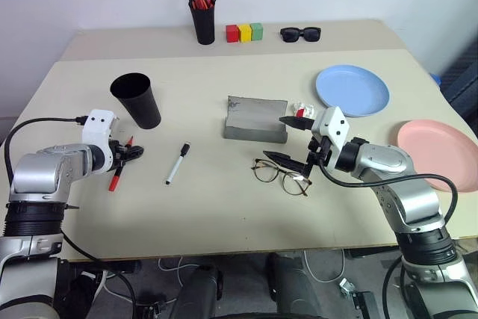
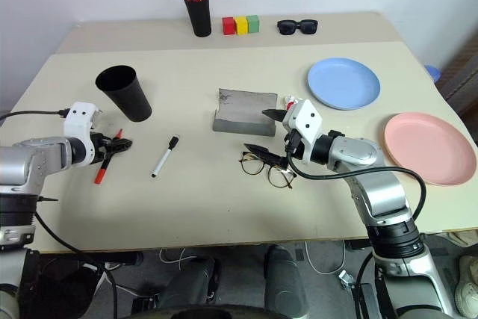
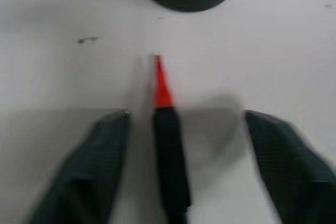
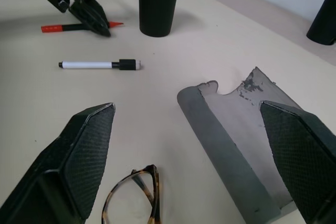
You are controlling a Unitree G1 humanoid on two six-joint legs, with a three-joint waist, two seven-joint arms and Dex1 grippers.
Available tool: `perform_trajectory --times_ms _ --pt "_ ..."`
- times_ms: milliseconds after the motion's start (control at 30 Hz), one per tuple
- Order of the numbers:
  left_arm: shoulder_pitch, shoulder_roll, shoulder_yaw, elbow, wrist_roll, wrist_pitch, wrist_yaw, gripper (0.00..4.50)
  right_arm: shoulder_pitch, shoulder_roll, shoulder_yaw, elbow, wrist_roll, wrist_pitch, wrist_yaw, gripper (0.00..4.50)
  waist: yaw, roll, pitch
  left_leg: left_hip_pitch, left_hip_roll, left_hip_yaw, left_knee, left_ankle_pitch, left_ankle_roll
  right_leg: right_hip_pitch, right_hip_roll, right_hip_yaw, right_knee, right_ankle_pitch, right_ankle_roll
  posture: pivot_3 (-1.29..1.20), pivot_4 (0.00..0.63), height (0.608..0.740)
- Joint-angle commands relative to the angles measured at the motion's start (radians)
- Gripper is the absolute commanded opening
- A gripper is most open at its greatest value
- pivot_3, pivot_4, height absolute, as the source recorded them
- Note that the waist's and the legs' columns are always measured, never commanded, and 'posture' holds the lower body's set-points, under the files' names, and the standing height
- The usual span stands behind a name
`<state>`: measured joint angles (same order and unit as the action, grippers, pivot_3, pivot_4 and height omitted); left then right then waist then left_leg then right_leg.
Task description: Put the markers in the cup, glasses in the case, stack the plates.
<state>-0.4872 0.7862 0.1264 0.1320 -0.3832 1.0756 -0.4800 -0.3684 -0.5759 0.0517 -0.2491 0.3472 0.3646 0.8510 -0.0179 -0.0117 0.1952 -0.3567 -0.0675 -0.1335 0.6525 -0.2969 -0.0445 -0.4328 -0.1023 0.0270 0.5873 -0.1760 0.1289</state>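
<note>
Glasses (image 1: pixel 281 175) nearest; right end effector (image 1: pixel 290 140) spread above; left end effector (image 1: pixel 130 152) spread astride red marker (image 1: pixel 119 169); no legible writing.

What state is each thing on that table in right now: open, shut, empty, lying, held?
Case: open, empty.
Glasses: folded, lying on the table.
Cup: upright.
Red marker: lying between the left gripper's jaws.
White marker: capped, lying loose.
Right gripper: open, above the glasses.
Plates: apart, unstacked.
</note>
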Motion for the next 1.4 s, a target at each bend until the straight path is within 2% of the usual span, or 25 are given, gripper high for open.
perform_trajectory --times_ms 33,100,133,233,333,433,467,533,600,667,733,800,967,1200,1400 --pt "0.019 0.015 -0.001 -0.039 0.002 0.050 -0.012 1.26 -0.012 -0.013 -0.022 -0.015 -0.004 -0.024 0.000 4.50 0.001 0.000 0.000 0.000 0.000 0.000 0.000 0.000 0.000 0.000 0.000 0.000 0.000 0.000 0.000 0.00 0.150 0.740" --pt "0.027 0.016 0.012 -0.058 -0.004 0.071 -0.014 0.26 -0.015 -0.011 -0.017 -0.004 -0.015 -0.037 0.000 4.50 0.001 0.000 0.000 0.000 0.000 0.000 0.000 0.000 0.000 0.000 0.000 0.000 0.000 0.000 0.000 0.00 0.150 0.740" --pt "0.031 0.016 0.014 -0.068 -0.004 0.071 -0.015 0.07 -0.015 -0.009 -0.017 0.000 -0.019 -0.043 0.000 4.50 0.001 0.000 0.000 0.000 0.000 0.000 0.000 0.000 0.000 0.000 0.000 0.000 0.000 0.000 0.000 0.00 0.150 0.740" --pt "0.040 0.014 0.029 -0.095 -0.012 0.060 -0.031 0.07 -0.020 -0.006 -0.016 0.009 -0.025 -0.052 0.000 4.50 0.001 0.000 0.000 0.000 0.000 0.000 0.000 0.000 0.000 0.000 0.000 0.000 0.000 0.000 0.000 0.00 0.150 0.740" --pt "0.077 0.044 0.060 -0.185 -0.108 0.086 -0.151 0.07 -0.025 -0.006 -0.017 0.019 -0.029 -0.061 0.001 4.50 0.000 0.000 0.000 0.000 0.000 0.000 0.000 0.000 -0.001 0.000 0.000 0.000 0.000 0.000 0.000 0.00 0.150 0.740" --pt "0.210 0.120 0.062 -0.350 -0.143 -0.105 -0.356 0.07 -0.030 -0.008 -0.017 0.027 -0.029 -0.066 0.006 4.50 -0.003 0.000 0.000 -0.001 0.000 0.000 -0.001 0.000 -0.001 -0.001 0.000 0.000 -0.001 0.000 0.000 0.00 0.150 0.740" --pt "0.240 0.118 0.079 -0.383 -0.153 -0.168 -0.396 0.07 -0.032 -0.008 -0.018 0.031 -0.030 -0.069 0.006 4.50 -0.004 0.000 0.000 -0.001 0.001 0.001 -0.002 0.000 -0.001 -0.001 0.000 0.000 -0.001 0.000 0.000 0.00 0.150 0.740" --pt "0.268 0.108 0.098 -0.414 -0.165 -0.251 -0.437 0.07 -0.036 -0.009 -0.018 0.040 -0.033 -0.075 0.006 4.50 0.003 0.000 0.000 -0.001 0.001 0.001 -0.003 0.001 -0.002 -0.002 0.000 0.001 -0.001 0.000 -0.002 0.00 0.150 0.740" --pt "0.217 0.026 0.123 -0.428 -0.168 -0.392 -0.411 0.07 -0.038 -0.007 -0.019 0.041 -0.021 -0.068 0.013 4.50 0.011 0.000 0.000 -0.001 0.001 0.000 -0.003 0.001 -0.002 -0.002 0.000 0.000 -0.001 -0.001 -0.003 0.00 0.150 0.740" --pt "0.132 -0.048 0.144 -0.407 -0.184 -0.448 -0.363 0.07 -0.037 -0.012 -0.025 0.032 0.023 -0.039 0.047 4.50 0.023 -0.002 0.000 -0.001 0.001 0.000 -0.002 0.002 -0.003 0.001 0.000 0.000 -0.002 -0.001 -0.004 0.00 0.150 0.740" --pt "0.065 -0.077 0.139 -0.382 -0.186 -0.491 -0.370 0.07 -0.038 -0.016 -0.037 0.023 0.081 0.000 0.085 4.50 0.023 -0.003 0.000 -0.001 0.001 -0.001 0.000 0.002 -0.003 0.002 0.000 -0.002 -0.003 0.001 -0.004 0.00 0.150 0.740" --pt "-0.029 -0.132 0.153 -0.345 -0.204 -0.548 -0.339 0.07 -0.041 -0.019 -0.070 0.010 0.187 0.076 0.128 4.50 0.021 -0.002 0.000 0.000 0.001 0.000 0.000 0.002 -0.003 0.002 0.000 -0.001 -0.004 0.001 -0.003 0.00 0.150 0.740" --pt "-0.157 -0.173 0.153 -0.257 -0.163 -0.705 -0.331 0.07 -0.043 -0.015 -0.106 -0.025 0.270 0.113 0.144 4.50 0.007 -0.003 0.000 0.000 0.001 0.000 -0.002 0.002 -0.003 0.002 0.000 -0.001 -0.004 0.001 -0.003 0.00 0.150 0.740" --pt "-0.349 -0.181 0.199 0.081 -0.077 -0.986 -0.278 0.07 -0.041 0.001 -0.094 -0.039 0.233 0.053 0.118 4.50 0.005 -0.003 0.000 0.000 0.001 0.000 -0.002 0.002 -0.003 0.002 0.001 -0.001 -0.004 0.001 -0.003 0.00 0.150 0.740" --pt "-0.429 -0.192 0.206 0.343 -0.045 -1.226 -0.352 0.07 -0.047 0.005 -0.092 -0.031 0.218 0.038 0.102 4.50 0.006 -0.003 0.000 0.000 0.001 0.000 -0.001 0.002 -0.003 0.002 0.001 -0.001 -0.005 0.002 -0.003 0.00 0.150 0.740"
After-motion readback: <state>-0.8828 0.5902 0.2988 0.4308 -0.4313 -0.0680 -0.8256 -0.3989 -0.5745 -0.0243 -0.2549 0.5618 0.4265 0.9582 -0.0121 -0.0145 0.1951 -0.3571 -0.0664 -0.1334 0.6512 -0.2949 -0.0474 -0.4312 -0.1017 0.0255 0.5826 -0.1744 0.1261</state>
